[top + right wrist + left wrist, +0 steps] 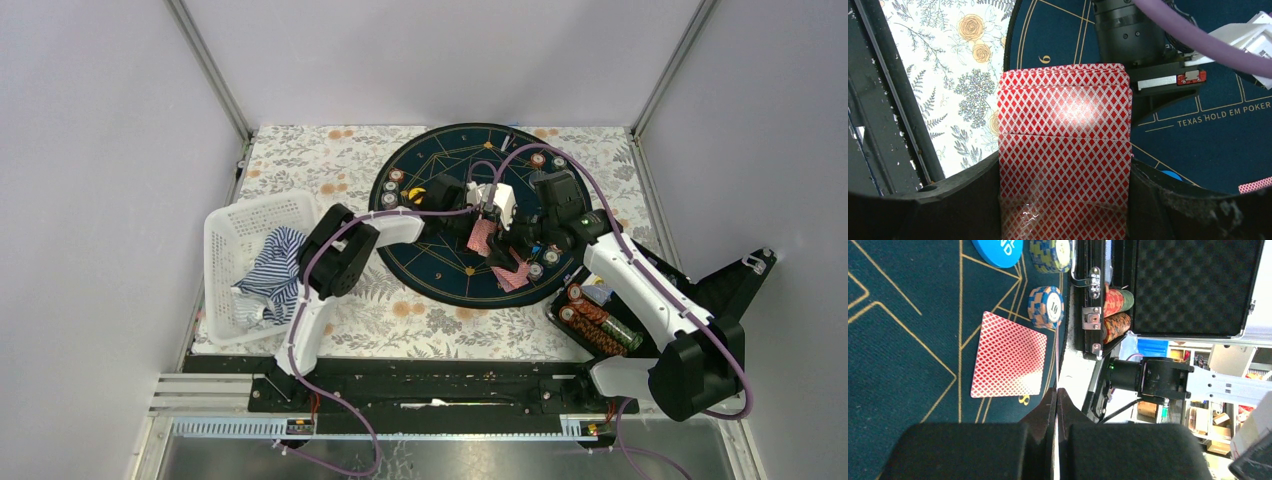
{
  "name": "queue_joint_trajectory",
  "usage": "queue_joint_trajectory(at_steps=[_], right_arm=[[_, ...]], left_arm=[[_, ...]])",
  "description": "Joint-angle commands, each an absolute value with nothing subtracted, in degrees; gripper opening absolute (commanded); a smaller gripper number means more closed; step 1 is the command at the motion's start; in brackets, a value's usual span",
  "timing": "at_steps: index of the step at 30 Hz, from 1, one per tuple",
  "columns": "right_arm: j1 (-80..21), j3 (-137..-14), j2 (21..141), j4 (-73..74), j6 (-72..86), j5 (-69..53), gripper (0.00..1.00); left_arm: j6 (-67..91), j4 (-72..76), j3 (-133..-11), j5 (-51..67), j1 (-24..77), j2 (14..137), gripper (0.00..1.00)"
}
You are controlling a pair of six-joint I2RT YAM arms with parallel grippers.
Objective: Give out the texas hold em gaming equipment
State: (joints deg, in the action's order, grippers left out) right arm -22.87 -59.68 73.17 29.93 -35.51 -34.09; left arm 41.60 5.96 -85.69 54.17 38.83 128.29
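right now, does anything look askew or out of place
The deck of cards in the right gripper is not squared: its far edges step out in a fan, and one card's edge crosses the middle. A striped cloth lies bunched in the white basket left of the mat.

Left gripper [1056, 391] jaws pressed together above the dark blue gold-lined mat [898, 345]. Red-backed playing card [1009, 356] lies flat on the mat; blue-orange chip stack marked 10 [1047, 306] sits just beside the card's corner.

The mat [430, 265] lies near the desk's [330, 170] back edge, a card [1009, 355] on it. A basket [222, 270] holding a cloth [275, 270] stands at the left edge, a case [730, 290] at the right.
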Motion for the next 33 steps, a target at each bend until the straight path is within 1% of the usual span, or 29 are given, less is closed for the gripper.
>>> queue_joint_trajectory(at_steps=[1, 9, 19, 25, 29, 30, 32, 33], right_arm=[[-22.92, -59.94, 71.48, 28.56, -35.77, -36.04, 0.00], [-22.91, -59.86, 71.58, 28.52, -35.76, -35.72, 0.00], [-22.89, -59.81, 71.71, 28.28, -35.77, -35.68, 0.00], [-22.87, -59.70, 71.46, 28.39, -35.68, -35.60, 0.00], [-22.91, -59.68, 71.45, 28.39, -35.68, -35.51, 0.00], [-22.87, -59.68, 71.42, 28.40, -35.68, -35.45, 0.00], [-22.91, -59.76, 71.45, 28.40, -35.68, -35.44, 0.00], [-22.91, -59.77, 71.45, 28.44, -35.68, -35.42, 0.00]], left_arm=[[42.10, 8.92, -88.96, 52.60, 39.61, 130.19, 0.00], [40.70, 6.16, -89.97, 51.83, 39.90, 132.23, 0.00], [38.75, 7.01, -82.29, 51.84, 39.57, 127.12, 0.00], [38.26, 5.72, -83.86, 49.34, 39.45, 128.02, 0.00], [37.51, 4.30, -85.22, 47.00, 39.46, 128.37, 0.09], [37.10, 3.61, -85.57, 46.37, 39.46, 128.40, 0.13], [36.45, 2.59, -86.01, 45.81, 39.44, 128.45, 0.24], [36.28, 2.18, -86.18, 45.60, 39.44, 128.27, 0.27]])
